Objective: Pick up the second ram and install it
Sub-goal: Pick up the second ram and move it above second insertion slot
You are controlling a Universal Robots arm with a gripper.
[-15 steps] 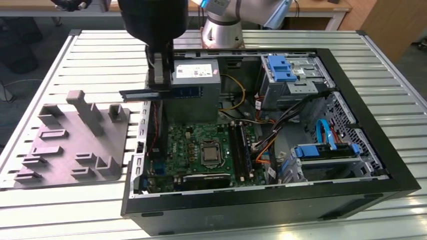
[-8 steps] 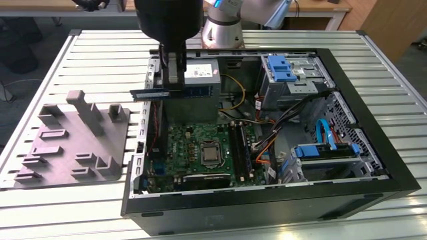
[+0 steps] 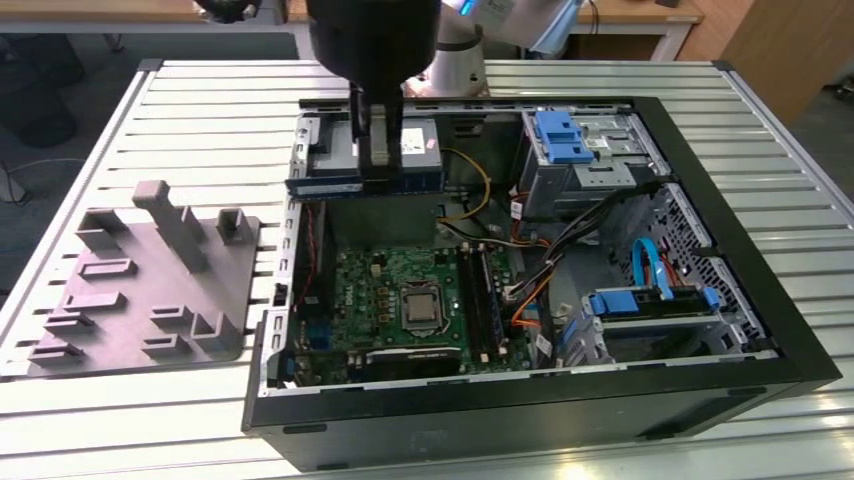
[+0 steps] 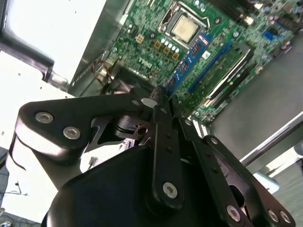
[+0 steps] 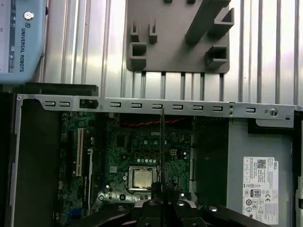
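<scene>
The second ram (image 3: 327,186) is a long, thin, dark blue stick held level above the power-supply box (image 3: 424,140) at the back of the open computer case (image 3: 534,400). My gripper (image 3: 378,176) is shut on its middle from above. In the second wrist view the ram (image 4: 189,59) runs out from the gripper (image 4: 161,97) over the green board (image 4: 147,28). The first wrist view has the ram (image 5: 161,142) edge-on as a thin dark line above the processor socket (image 5: 142,177), rising from the gripper (image 5: 161,196). The board's long memory slots (image 3: 483,300) lie below, nearer the case front.
A grey fixture block (image 3: 147,290) with posts and pockets sits on the slatted table (image 3: 200,110) at the exterior view's left. Inside the case are blue drive brackets (image 3: 567,135), loose cables (image 3: 534,290) and the processor socket (image 3: 422,305). The case walls ring the board.
</scene>
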